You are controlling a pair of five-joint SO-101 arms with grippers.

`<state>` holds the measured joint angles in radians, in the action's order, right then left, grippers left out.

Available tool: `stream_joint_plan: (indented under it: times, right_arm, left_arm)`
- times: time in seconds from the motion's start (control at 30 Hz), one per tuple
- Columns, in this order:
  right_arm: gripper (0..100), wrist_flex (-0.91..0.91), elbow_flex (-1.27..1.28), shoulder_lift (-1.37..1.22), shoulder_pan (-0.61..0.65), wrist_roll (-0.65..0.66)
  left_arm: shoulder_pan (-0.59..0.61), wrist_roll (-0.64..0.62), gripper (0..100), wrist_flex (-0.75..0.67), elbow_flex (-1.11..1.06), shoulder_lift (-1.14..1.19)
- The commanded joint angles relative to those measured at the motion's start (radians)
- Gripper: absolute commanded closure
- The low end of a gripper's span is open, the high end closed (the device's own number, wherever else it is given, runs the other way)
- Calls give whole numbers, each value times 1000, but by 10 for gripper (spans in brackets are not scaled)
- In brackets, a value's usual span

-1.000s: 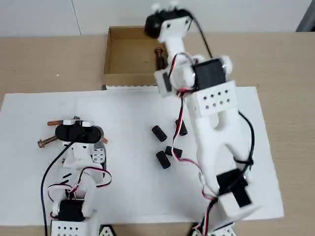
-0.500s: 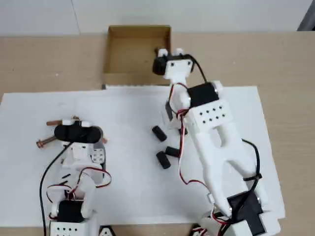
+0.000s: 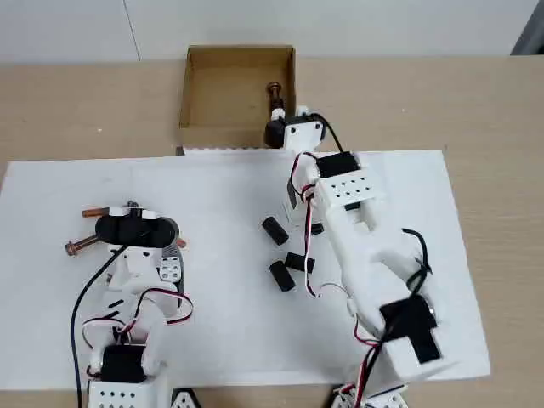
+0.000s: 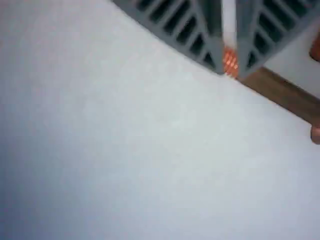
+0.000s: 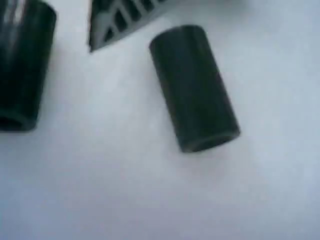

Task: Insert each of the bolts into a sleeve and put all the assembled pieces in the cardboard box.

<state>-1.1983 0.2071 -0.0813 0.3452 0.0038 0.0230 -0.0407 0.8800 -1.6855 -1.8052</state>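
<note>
On the worktop (image 3: 85, 102), in the high view, a white paper sheet (image 3: 221, 195) is carrying the loose parts. The cardboard box (image 3: 225, 93) is sitting just past the sheet's far edge, with one assembled piece (image 3: 274, 95) lying inside, by the wall nearest the right arm. The right hand (image 3: 294, 192) is hanging over a cluster of black sleeves (image 3: 274, 229); I cannot tell whether it is spread or pressed together. The left hand (image 3: 175, 253) is sitting low over the sheet, well apart from the sleeves, and two loose bolts (image 3: 81, 246) are lying beside it.

In the left wrist view, the left hand is pinching a copper bolt (image 4: 230, 61), whose threaded end is showing at the tips.

In the right wrist view, the nearest sleeve (image 5: 194, 87) is lying on its side on the sheet. A second sleeve (image 5: 22, 65) is lying near it but not touching.

The step in hand is probably fetching the next sleeve. It will go best if the right hand comes straight down and takes the nearest sleeve across its round body. That way both open ends are staying free and the second sleeve is not being nudged. The bore can then be lined up with the held bolt's thread before pushing.
</note>
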Motion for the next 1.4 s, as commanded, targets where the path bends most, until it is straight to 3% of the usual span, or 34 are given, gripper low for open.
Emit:
stream_joint_plan:
  times: [0.0, 0.37, 0.57, 0.73, 1.13, 1.37]
  right_arm:
    - [826, 35, -9, -22, -10, 11]
    - [828, 50, -9, -133, -24, 8]
    - [998, 50, -9, -160, -25, 2]
    - [997, 47, -9, -140, -24, 2]
    - [996, -65, -9, 265, 68, -34]
    - [996, -182, -8, 518, 58, -34]
  left_arm:
    - [2, 0, 994, 3, 5, -11]
    - [2, 0, 994, 3, 5, -11]
    - [2, 0, 994, 3, 5, -11]
    - [2, 0, 994, 3, 5, -11]
    - [2, 0, 994, 3, 5, -11]
    - [2, 0, 994, 3, 5, -11]
